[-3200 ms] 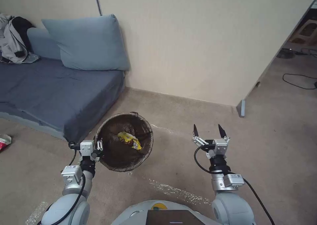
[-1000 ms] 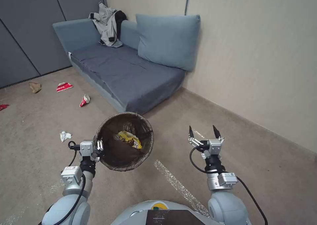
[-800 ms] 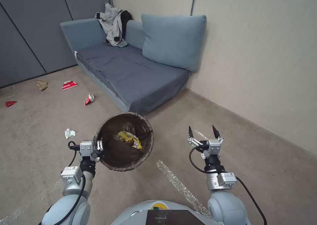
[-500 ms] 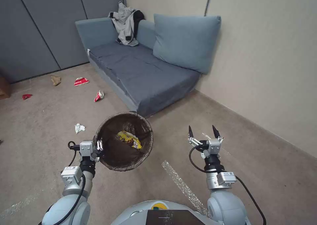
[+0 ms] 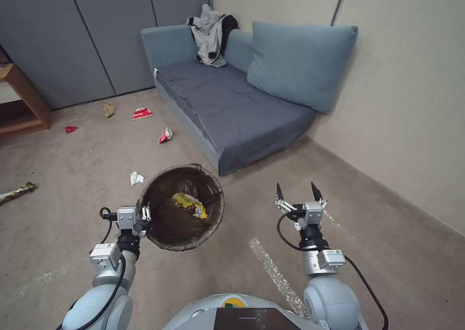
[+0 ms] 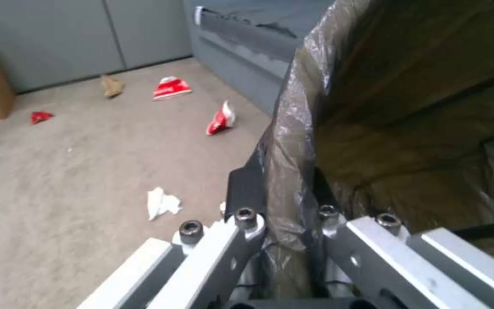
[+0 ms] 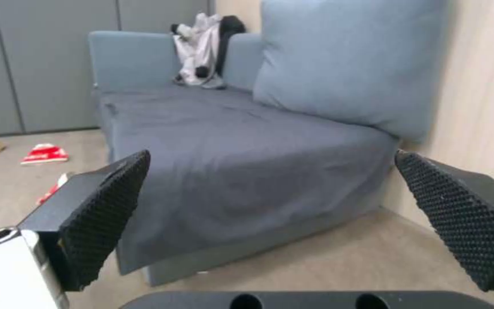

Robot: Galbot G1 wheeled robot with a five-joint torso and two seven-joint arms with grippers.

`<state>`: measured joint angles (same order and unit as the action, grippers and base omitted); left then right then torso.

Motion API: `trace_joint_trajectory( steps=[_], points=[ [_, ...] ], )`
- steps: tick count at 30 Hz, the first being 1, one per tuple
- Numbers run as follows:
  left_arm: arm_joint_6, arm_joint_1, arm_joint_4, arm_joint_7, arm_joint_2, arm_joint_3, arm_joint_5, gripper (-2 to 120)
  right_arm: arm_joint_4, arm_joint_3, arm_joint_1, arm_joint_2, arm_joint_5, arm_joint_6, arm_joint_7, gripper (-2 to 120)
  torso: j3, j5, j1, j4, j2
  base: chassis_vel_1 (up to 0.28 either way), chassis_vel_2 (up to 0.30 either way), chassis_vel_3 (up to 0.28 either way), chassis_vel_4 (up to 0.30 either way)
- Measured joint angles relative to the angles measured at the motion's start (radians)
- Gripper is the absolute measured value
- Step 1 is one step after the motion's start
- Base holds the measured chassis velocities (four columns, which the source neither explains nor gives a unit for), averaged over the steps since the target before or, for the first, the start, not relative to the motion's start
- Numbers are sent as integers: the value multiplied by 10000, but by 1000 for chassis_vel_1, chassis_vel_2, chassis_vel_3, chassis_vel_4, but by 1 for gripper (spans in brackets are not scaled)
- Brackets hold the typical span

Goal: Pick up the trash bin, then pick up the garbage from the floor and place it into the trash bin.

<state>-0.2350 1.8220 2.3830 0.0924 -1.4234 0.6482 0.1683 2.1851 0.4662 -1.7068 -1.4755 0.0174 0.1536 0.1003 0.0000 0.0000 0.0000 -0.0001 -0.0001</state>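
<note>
The trash bin (image 5: 169, 223), lined with a dark brown bag, hangs off the floor with my left gripper (image 5: 144, 213) shut on its rim (image 6: 293, 171). A yellow wrapper (image 5: 190, 205) lies inside it. My right gripper (image 5: 296, 192) is held open and empty beside the bin, its black pads (image 7: 107, 214) wide apart. Garbage lies on the carpet: a white tissue wad (image 5: 136, 178) just beyond the bin, two red-and-white packets (image 5: 165, 135) (image 5: 142, 113), a tan paper bag (image 5: 108, 109), a small red scrap (image 5: 70, 129) and a shiny brown wrapper (image 5: 17, 192) at far left.
A blue sofa (image 5: 232, 102) with a large cushion (image 5: 300, 63) and grey-and-black clothing (image 5: 210, 32) stands against the beige wall on the right. Grey panels close the back. A wooden shelf (image 5: 19, 102) sits at the far left. Open carpet lies between me and the litter.
The whole picture has shifted right, so the camera has turned left. The sofa slid right and more floor litter and the wooden shelf came into view. Both arms keep their pose.
</note>
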Motion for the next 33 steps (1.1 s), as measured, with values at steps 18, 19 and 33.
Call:
trace_joint_trajectory(
  steps=[18,19,33],
  points=[
    [0,1,-55,18,-73,24,0,0,-150,-33,122,50,-61,-48,42,100,0,0,0,2,0,61,62,57,56],
    [0,0,-55,18,-75,23,-1,0,-154,-33,129,51,-65,-49,44,100,0,0,0,0,0,57,40,47,64],
    [0,13,-55,17,-90,-5,-17,0,-176,-54,144,58,-73,-54,62,100,0,-1,0,2,0,57,54,50,57]
  ],
)
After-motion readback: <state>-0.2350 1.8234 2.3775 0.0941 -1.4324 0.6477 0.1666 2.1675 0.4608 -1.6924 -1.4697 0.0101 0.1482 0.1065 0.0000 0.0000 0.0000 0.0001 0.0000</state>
